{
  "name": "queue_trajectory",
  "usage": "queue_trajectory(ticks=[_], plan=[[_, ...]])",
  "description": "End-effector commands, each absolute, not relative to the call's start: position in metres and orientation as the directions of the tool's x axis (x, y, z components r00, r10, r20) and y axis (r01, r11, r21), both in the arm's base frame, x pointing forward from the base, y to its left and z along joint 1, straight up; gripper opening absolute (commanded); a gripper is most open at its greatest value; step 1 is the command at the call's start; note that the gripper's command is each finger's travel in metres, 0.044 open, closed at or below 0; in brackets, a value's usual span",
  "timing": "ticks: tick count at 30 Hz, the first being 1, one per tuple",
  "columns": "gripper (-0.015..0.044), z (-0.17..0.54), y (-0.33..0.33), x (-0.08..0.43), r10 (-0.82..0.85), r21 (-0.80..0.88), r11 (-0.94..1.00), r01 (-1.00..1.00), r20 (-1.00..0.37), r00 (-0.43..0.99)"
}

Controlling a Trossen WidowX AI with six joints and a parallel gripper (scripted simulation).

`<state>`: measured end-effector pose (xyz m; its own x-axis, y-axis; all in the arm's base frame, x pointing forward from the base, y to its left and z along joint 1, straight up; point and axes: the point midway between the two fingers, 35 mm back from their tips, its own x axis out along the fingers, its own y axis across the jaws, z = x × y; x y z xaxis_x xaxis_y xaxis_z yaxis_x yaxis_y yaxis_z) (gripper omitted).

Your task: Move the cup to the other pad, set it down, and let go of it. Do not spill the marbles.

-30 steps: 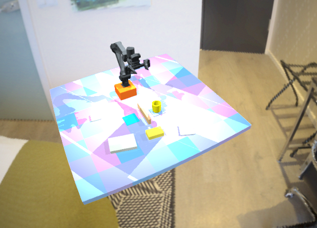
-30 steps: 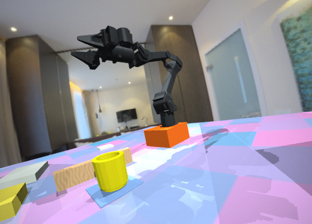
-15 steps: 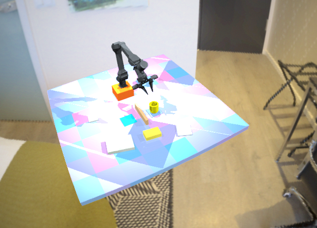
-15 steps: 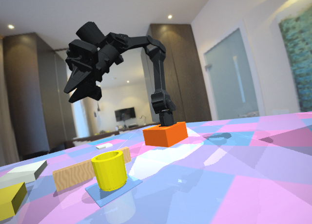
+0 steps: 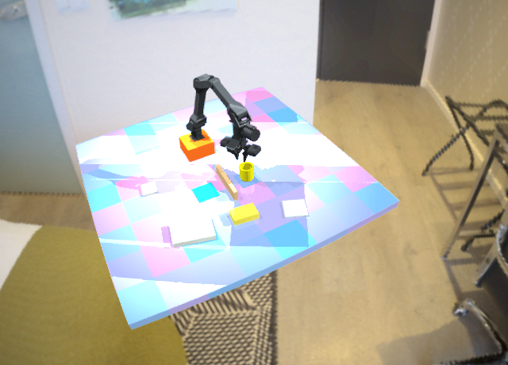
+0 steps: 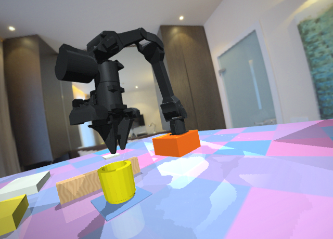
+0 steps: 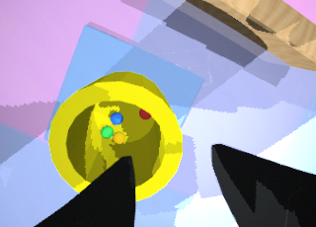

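I am hovering my gripper (image 6: 116, 147), fingers partly spread and pinching nothing, just above the yellow cup (image 6: 116, 181) standing with its marbles (image 7: 118, 127) on the blue pad (image 6: 122, 201), and I judge I am needing to descend straight around its wall before closing.

Bright, even light; background softly blurred throughout.

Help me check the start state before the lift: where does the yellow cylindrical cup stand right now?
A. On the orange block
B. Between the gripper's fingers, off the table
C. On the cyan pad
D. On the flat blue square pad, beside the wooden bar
D: the yellow cylindrical cup stands upright on the flat blue square pad, next to the wooden bar, with the black gripper above it, holding nothing.
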<state>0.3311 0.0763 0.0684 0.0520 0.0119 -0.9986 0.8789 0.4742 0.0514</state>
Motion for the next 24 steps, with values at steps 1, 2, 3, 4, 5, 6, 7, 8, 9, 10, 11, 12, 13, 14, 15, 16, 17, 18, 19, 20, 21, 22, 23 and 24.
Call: queue_trajectory(ticks=[1,2,3,4,5,6,7,8,9,10,11,12,13,14,15,16,17,18,19,20,21,22,23,24], plan=[[0.0167,0.068,0.078,0.329,0.011,0.034,0.453,0.891,-0.999,0.032],[0.0167,0.068,0.078,0.328,0.011,0.034,0.453,0.891,-0.999,0.032],[0.0167,0.068,0.078,0.328,0.011,0.034,0.453,0.891,-0.999,0.032],[0.0167,0.068,0.078,0.328,0.011,0.034,0.453,0.891,-0.999,0.032],[0.0167,0.067,0.078,0.328,0.011,0.034,0.453,0.891,-0.999,0.032],[0.0167,0.066,0.078,0.328,0.011,0.034,0.453,0.891,-0.999,0.032],[0.0167,0.064,0.078,0.328,0.011,0.034,0.453,0.891,-0.999,0.032],[0.0167,0.063,0.078,0.328,0.011,0.034,0.453,0.891,-0.999,0.032],[0.0167,0.061,0.078,0.329,0.011,0.034,0.453,0.891,-0.999,0.032],[0.0167,0.059,0.078,0.329,0.011,0.034,0.453,0.891,-0.999,0.032],[0.0167,0.058,0.078,0.329,0.011,0.034,0.453,0.891,-0.999,0.032],[0.0167,0.056,0.078,0.329,0.011,0.034,0.453,0.891,-0.999,0.032],[0.0167,0.054,0.078,0.329,0.011,0.034,0.453,0.891,-0.999,0.032],[0.0167,0.053,0.078,0.329,0.011,0.034,0.453,0.891,-0.999,0.032],[0.0167,0.051,0.078,0.329,0.011,0.034,0.453,0.891,-0.999,0.032],[0.0167,0.049,0.078,0.330,0.011,0.034,0.453,0.891,-0.999,0.032],[0.0167,0.048,0.078,0.330,0.011,0.034,0.453,0.891,-0.999,0.032],[0.0167,0.046,0.078,0.330,0.011,0.034,0.453,0.891,-0.999,0.032],[0.0167,0.045,0.078,0.330,0.011,0.034,0.453,0.891,-0.999,0.032],[0.0167,0.043,0.078,0.330,0.011,0.034,0.453,0.891,-0.999,0.032],[0.0167,0.041,0.078,0.330,0.011,0.034,0.453,0.891,-0.999,0.032],[0.0167,0.040,0.078,0.330,0.011,0.034,0.453,0.891,-0.999,0.032],[0.0167,0.038,0.078,0.330,0.011,0.034,0.453,0.891,-0.999,0.032],[0.0167,0.036,0.078,0.330,0.011,0.034,0.453,0.891,-0.999,0.032]])
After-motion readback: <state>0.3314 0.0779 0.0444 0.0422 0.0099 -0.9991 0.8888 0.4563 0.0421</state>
